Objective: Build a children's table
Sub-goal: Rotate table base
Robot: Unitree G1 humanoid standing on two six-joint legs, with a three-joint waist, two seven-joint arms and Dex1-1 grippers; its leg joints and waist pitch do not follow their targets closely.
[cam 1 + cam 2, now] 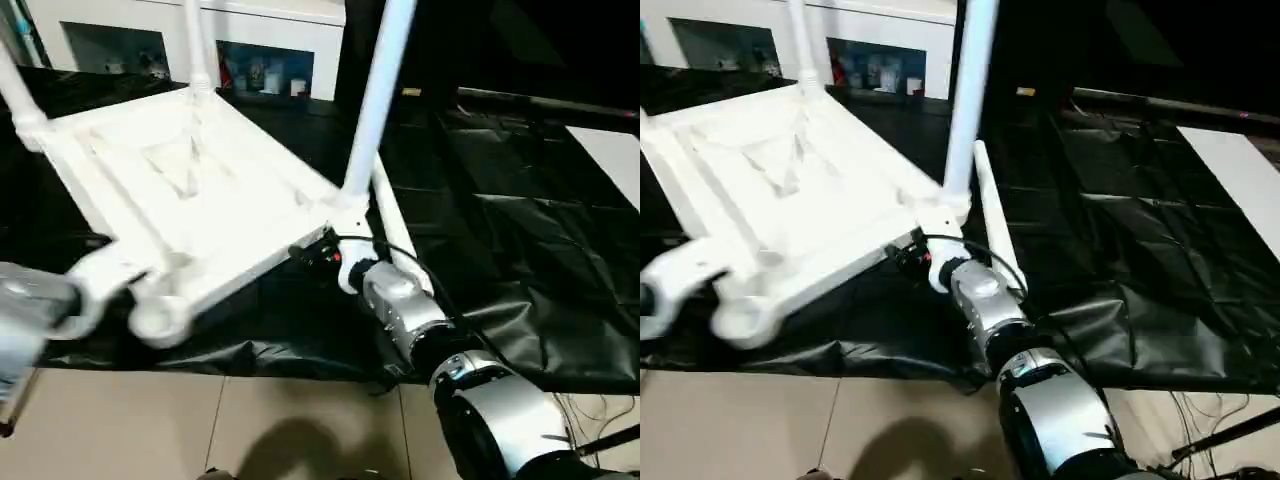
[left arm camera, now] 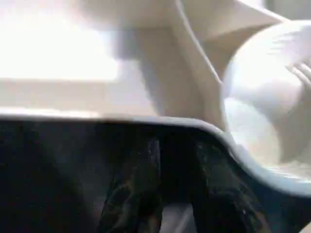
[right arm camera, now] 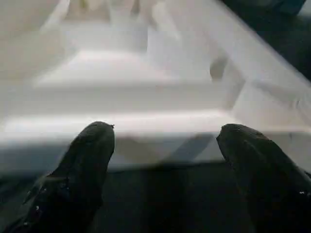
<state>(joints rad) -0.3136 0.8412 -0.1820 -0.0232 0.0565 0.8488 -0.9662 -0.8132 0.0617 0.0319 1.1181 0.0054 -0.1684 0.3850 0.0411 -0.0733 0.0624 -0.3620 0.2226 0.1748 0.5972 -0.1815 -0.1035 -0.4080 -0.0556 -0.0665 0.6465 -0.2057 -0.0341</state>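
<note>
the table top (image 1: 190,200) lies upside down on black sheeting (image 1: 500,260), ribbed underside up, its near edge just ahead of the right gripper (image 3: 165,145). three legs stand in corner sockets — the nearest leg (image 1: 375,100) rises right above that gripper, and a loose leg (image 1: 992,232) lies beside it. the right gripper is spread wide, its fingers (image 3: 87,160) holding nothing. the empty near socket (image 1: 160,318) sits by the left arm — its gripper's state cannot be told. a white cabinet (image 1: 270,50) stands beyond.
</note>
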